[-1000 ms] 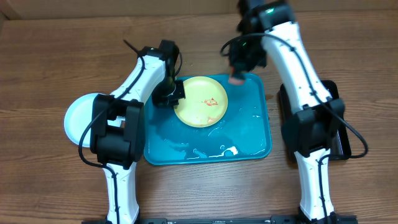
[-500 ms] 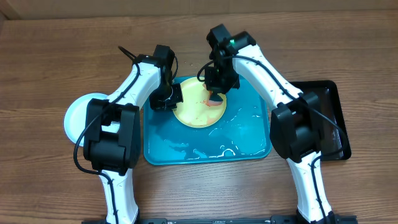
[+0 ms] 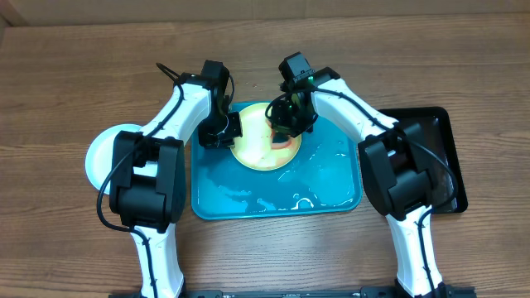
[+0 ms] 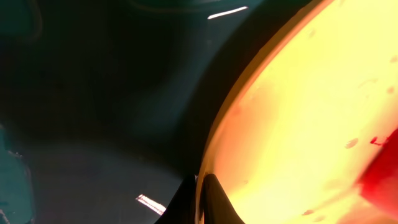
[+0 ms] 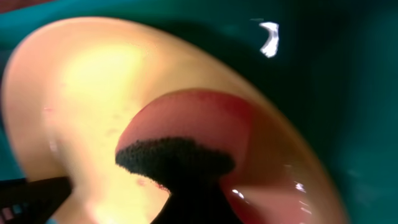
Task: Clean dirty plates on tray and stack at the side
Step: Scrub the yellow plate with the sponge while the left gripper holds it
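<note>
Swinging in from the tray's far right corner a second ago, the right arm now reaches across to the tray's far left part, its elbow bent over the right rim. Nearest the arm bases, the turquoise tray (image 3: 331,186) lies wet on the desk (image 3: 66,66), its long axis running left to right. On its far left part sits the yellow plate (image 3: 257,149), face up; whether it lies flat or is tipped cannot be told. The right pincer (image 3: 287,128) points down over the plate's right half, gripping a pink sponge (image 3: 286,141) that presses on the plate's face, as the right wrist view shows close up. Opposite it, the left arm arches in from the left, and the left pincer (image 3: 225,132) is closed narrowly on the plate's left edge; in the left wrist view its two dark fingers (image 4: 214,199) straddle the rim. Off the tray, a pale plate (image 3: 99,157) rests on the desk to the left, partly under the left arm. A black tray (image 3: 443,132) lies just beside the turquoise one, on the right.
</note>
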Tool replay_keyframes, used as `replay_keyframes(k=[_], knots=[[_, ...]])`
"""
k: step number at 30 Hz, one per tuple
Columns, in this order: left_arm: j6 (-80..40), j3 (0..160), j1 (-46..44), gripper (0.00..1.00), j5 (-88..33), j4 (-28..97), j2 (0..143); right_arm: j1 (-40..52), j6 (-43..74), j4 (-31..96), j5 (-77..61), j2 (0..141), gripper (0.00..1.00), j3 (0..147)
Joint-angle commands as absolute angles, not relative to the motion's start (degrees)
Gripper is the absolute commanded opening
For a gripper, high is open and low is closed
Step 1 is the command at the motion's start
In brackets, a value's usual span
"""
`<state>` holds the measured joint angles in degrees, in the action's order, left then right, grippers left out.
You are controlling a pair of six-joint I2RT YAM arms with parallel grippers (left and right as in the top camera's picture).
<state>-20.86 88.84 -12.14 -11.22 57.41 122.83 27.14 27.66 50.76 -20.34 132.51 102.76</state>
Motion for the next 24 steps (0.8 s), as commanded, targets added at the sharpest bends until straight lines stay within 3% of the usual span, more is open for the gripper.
replay_keyframes(k=[1, 9, 15, 24], knots=[[-19.18, 86.26, -12.78, 0.04, -12.12, 58.0, 125.25, 31.57, 28.56, 48.82, -27.0, 133.73, 0.04, 100.71], [-19.2, 86.26, -12.75, 0.04, -12.1, 57.91, 125.25, 32.18, 25.02, 55.88, -26.04, 133.71, 0.04, 101.93], [-18.57, 86.26, -12.75, 0.04, -12.05, 57.71, 125.25, 27.07, 23.55, 67.11, -9.15, 133.71, 0.04, 108.49], [-18.13, 86.26, -12.75, 0.04, -12.08, 57.52, 125.25, 25.78, 23.62, 56.07, -7.53, 133.91, 0.04, 108.14]])
